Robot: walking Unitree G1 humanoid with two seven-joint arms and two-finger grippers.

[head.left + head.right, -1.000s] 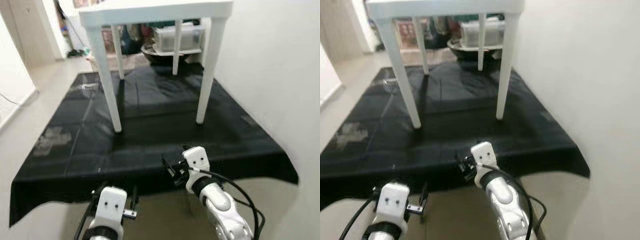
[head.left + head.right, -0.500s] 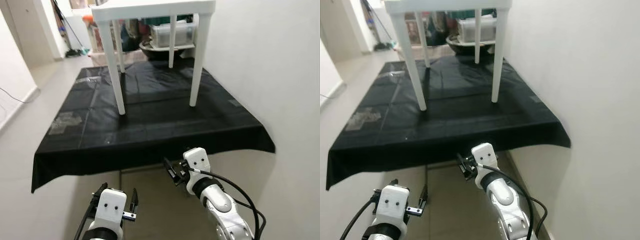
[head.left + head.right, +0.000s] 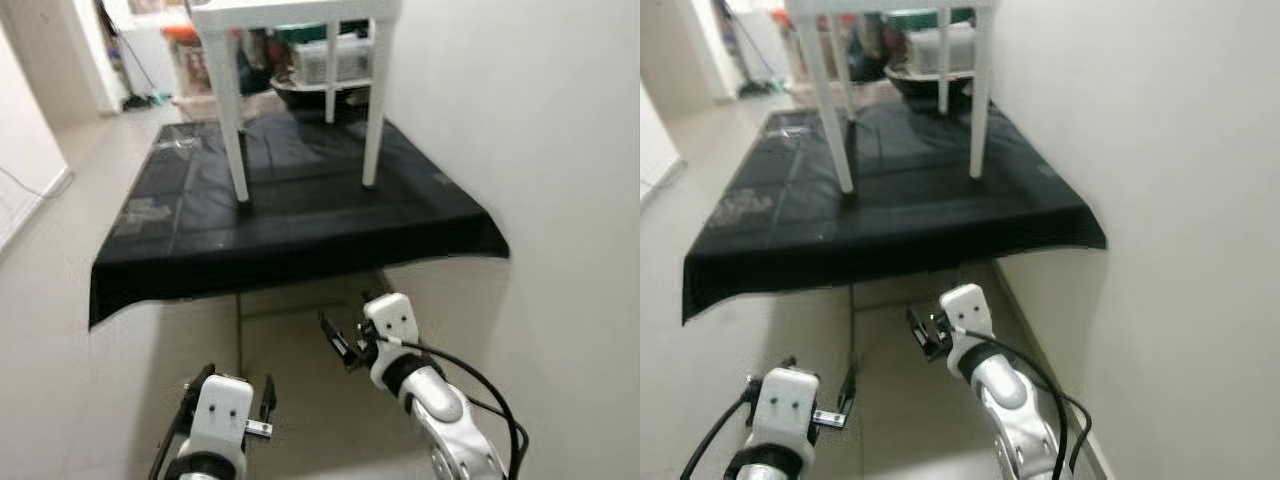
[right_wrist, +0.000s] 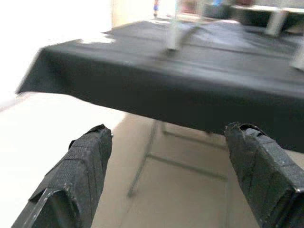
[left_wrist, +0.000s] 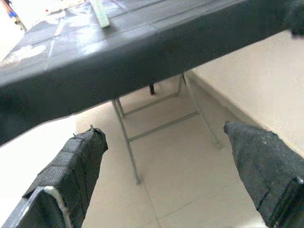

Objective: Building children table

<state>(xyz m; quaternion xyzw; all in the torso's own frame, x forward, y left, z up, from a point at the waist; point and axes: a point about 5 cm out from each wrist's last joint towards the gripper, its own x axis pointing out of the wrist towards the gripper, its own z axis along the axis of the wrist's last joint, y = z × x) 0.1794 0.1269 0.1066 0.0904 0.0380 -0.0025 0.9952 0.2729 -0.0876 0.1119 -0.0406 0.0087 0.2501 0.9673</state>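
No legible text or labels.

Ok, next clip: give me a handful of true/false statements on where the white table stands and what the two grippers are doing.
1. The white table stands upright on all its legs on the black cloth. True.
2. The left gripper holds a table leg. False: it is open and empty, high over the floor.
3. The right gripper is open. True: its wrist view shows the fingers spread apart with nothing between them.
4. The white table lies on its side. False: it stands upright, top up.
5. The black cloth lies flat on the floor. False: it covers a raised surface on a metal frame, with floor beneath it.
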